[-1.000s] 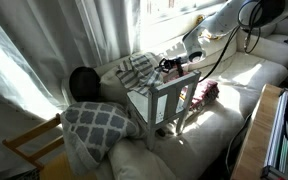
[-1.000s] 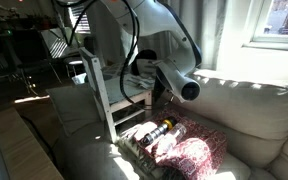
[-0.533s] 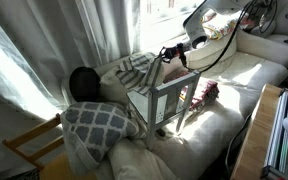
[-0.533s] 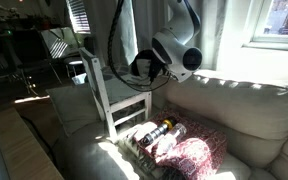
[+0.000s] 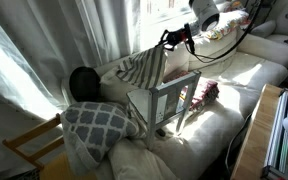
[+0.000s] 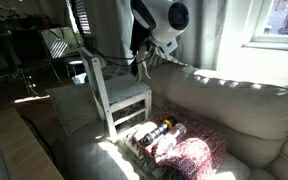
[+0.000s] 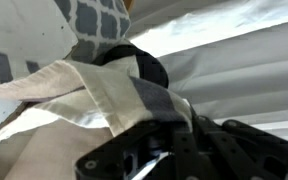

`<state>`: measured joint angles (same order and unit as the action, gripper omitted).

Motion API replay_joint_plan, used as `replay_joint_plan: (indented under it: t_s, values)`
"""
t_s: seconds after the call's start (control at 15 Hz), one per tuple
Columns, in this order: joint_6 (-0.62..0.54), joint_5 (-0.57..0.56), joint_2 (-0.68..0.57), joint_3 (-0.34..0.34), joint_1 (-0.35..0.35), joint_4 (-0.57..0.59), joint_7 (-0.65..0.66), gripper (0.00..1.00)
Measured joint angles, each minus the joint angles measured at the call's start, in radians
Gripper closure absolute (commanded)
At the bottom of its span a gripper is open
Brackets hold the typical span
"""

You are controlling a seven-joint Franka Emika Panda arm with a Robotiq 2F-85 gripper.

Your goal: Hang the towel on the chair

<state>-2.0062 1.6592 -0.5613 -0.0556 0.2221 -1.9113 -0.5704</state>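
The towel (image 5: 147, 68), a soft cloth with broad grey and white stripes, is partly lifted, its far end still resting on the sofa, and is pinched at its upper end by the gripper (image 5: 168, 41), whose fingers are closed on it. From there it spreads downward in a loose fan of folds, its lower edge close to the chair (image 5: 169, 102); whether the two touch cannot be told. In the wrist view the towel (image 7: 96, 96) shows as bunched, creased layers of white and grey. The chair is small and pale grey-white, with a flat square seat and a back of vertical slats. It stands upright on the sofa (image 5: 246, 68), and nothing lies on its seat (image 6: 130, 95).
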Motion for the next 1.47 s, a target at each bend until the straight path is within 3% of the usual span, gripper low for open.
replay_joint_plan:
  t_s: [0.27, 0.73, 1.47]
  values:
    - [0.007, -0.001, 0.085, -0.004, -0.014, -0.072, 0.0, 0.99]
    - [0.051, -0.015, 0.158, -0.01, -0.056, -0.072, 0.009, 0.99]
    - [0.061, -0.347, 0.492, -0.011, -0.113, -0.229, 0.068, 0.99]
